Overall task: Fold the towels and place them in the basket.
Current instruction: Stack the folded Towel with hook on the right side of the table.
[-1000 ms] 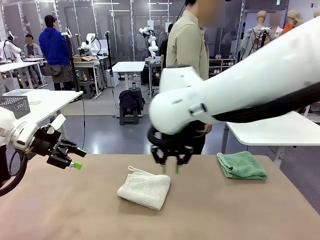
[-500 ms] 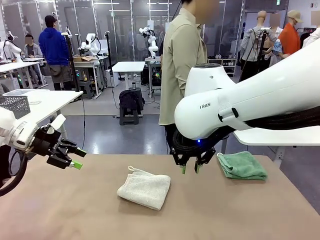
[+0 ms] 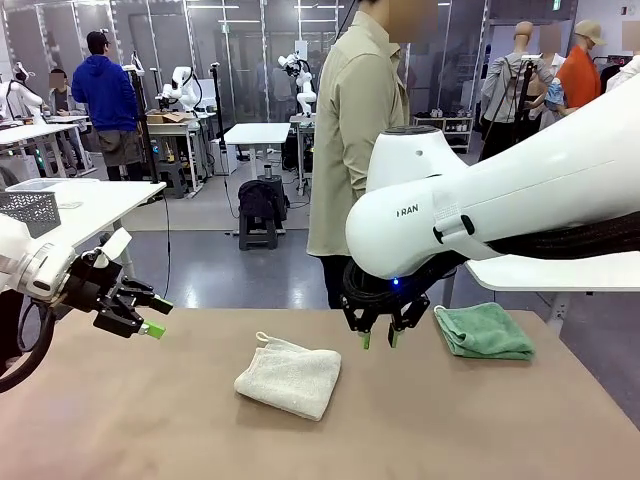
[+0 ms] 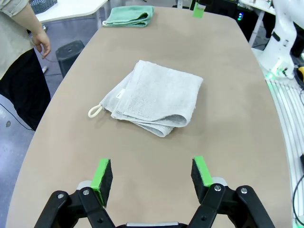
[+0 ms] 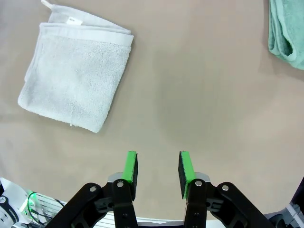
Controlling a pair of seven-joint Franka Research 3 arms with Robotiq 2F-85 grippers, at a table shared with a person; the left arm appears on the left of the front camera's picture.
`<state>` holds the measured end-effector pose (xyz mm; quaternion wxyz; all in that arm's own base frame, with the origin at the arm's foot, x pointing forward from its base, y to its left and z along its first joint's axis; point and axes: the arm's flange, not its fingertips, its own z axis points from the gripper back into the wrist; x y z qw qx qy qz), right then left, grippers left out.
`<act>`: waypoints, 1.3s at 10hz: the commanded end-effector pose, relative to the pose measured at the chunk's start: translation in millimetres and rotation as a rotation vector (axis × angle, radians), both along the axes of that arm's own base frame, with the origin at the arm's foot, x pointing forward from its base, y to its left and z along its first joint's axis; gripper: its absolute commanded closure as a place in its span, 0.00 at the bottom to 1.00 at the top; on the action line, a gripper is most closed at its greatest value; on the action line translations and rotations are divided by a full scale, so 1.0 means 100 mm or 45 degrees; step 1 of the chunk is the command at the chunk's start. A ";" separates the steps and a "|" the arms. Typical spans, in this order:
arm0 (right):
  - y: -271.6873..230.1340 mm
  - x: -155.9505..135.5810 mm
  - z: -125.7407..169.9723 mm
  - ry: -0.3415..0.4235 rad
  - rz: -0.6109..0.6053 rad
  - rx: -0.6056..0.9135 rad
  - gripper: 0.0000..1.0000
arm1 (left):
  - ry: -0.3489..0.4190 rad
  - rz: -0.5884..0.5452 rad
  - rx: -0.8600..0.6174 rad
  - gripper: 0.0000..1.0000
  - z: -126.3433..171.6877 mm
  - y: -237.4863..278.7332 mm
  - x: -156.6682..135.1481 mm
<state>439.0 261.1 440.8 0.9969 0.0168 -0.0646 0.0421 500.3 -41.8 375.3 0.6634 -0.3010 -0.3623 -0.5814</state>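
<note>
Brown and bare but for two cloths, the worktop (image 3: 150,420) carried the cream-white towel (image 3: 289,378) folded at lower centre of the front frame and the mint green towel (image 3: 484,331), also folded, at right of centre near the far edge. Over the past second the right gripper (image 3: 377,340) had swung from just above the cream towel's far edge to bare worktop between the two towels, fingers partly spread and holding nothing. That suggested the cream towel's folding was done, as the green one's was. At the left edge the left gripper (image 3: 150,318) stayed put, fingers wide apart and empty. A person (image 3: 355,130) stood behind the far edge.
</note>
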 end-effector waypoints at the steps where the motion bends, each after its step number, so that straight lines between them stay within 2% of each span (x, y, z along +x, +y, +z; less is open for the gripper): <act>1: 0.01 0.03 0.02 0.006 -0.012 -0.008 0.55 | -0.003 -0.008 0.006 0.15 0.00 0.01 0.00; 8: 0.00 0.00 0.01 0.000 -0.001 0.000 0.55 | -0.003 -0.008 0.006 0.15 0.00 0.01 0.00; 11: 0.20 -0.22 -0.31 -0.020 -0.218 0.169 0.55 | -0.003 -0.008 0.006 0.15 0.00 0.01 0.00; 13: 0.34 -0.23 -0.53 0.001 -0.324 0.261 0.55 | -0.003 -0.008 0.006 0.15 0.00 0.01 0.00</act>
